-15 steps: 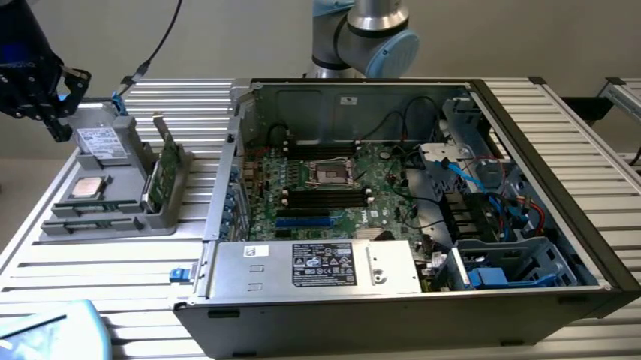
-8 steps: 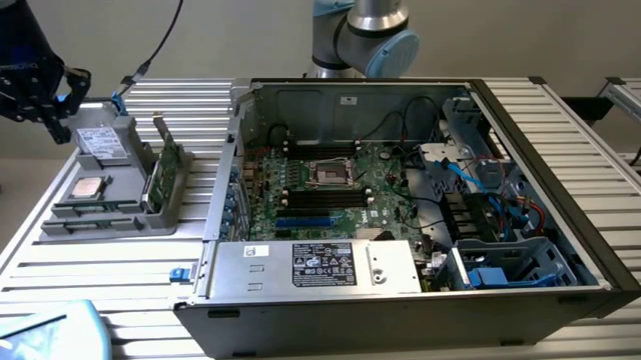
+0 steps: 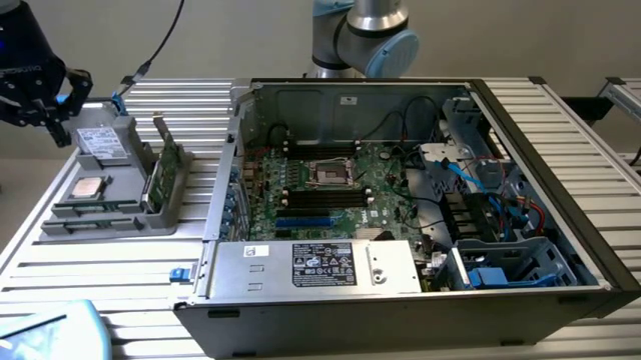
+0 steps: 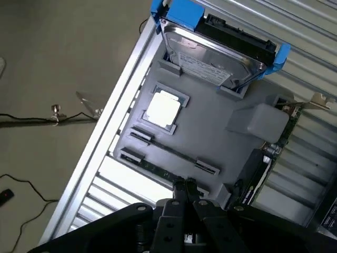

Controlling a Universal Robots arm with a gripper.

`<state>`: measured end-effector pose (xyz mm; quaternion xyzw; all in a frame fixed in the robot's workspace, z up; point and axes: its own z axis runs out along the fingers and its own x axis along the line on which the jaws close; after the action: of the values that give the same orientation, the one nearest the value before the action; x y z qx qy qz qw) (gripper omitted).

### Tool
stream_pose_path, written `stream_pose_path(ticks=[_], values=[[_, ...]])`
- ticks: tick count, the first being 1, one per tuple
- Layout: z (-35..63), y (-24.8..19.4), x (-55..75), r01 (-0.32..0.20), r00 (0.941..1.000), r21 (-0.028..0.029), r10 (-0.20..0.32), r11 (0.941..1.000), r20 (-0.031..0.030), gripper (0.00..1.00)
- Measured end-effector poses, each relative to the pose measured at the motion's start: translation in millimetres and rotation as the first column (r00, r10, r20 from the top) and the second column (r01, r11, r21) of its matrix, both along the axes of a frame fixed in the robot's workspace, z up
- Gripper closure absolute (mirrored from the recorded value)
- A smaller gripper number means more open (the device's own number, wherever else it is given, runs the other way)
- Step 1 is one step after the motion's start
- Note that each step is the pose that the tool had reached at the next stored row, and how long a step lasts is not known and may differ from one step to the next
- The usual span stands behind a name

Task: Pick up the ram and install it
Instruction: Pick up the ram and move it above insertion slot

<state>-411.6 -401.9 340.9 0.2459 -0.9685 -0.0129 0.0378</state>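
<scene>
Exterior view: the claw (image 3: 45,120) hangs over the grey tray's (image 3: 150,221) far end on the slatted surface (image 3: 120,262), with the open computer case (image 3: 401,315) well aside.

Wrist view: its fingertips (image 4: 179,187) are together and hold nothing. Just beneath them the ram (image 4: 150,167) seemingly lies in a tray slot. The processor (image 4: 163,108) and drive (image 4: 216,58) sit beyond, and an upright card (image 4: 263,168) stands alongside.

In the exterior view, at 12 o'clock, the arm (image 3: 361,34) shows a rounded silver-grey joint housing with a pale blue end cap (image 3: 398,51); at 10 o'clock its wrist head (image 3: 25,64) is a bulky black casing with faint white lettering, too small to read, and a glint of blue at its side; the gripper (image 4: 184,185) is matte black, with 2 slim fingers (image 4: 179,192) tapering to narrow tips, carried on angular black links with round pivot pins (image 4: 139,208).
</scene>
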Motion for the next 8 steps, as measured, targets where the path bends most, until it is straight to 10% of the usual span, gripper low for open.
stream_pose_path(ticks=[8], values=[[-5.7, 0.1, 0.0, -0.145, 0.9894, 0.0145, 0.145, 0.9893, 0.0012, 0.89]])
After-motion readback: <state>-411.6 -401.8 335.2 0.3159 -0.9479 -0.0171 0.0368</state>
